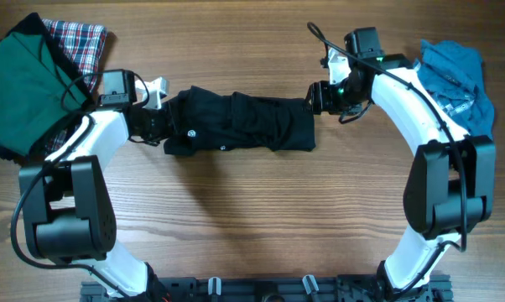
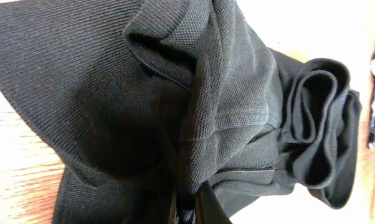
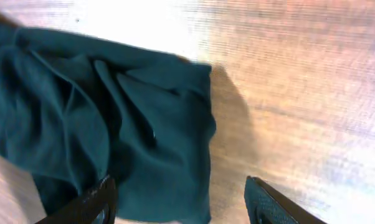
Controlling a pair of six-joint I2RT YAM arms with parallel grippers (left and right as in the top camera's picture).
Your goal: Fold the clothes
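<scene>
While the black shirt (image 1: pixel 244 122) lies bunched lengthwise mid-tabletop (image 1: pixel 252 218), one gripper sits at each end.
Left gripper (image 1: pixel 162 126) is clenched on the shirt's left end, with fabric heaped up against its fingers (image 2: pixel 207 205) in the wrist view. Right gripper (image 1: pixel 314 96) is at the shirt's right end, released, jaws spread wide, one finger over the cloth edge, the other over bare wood. Green cloth (image 1: pixel 22 80) and plaid cloth (image 1: pixel 80 42) lie upper left, blue cloth (image 1: pixel 454 75) upper right, all apart from the shirt.
</scene>
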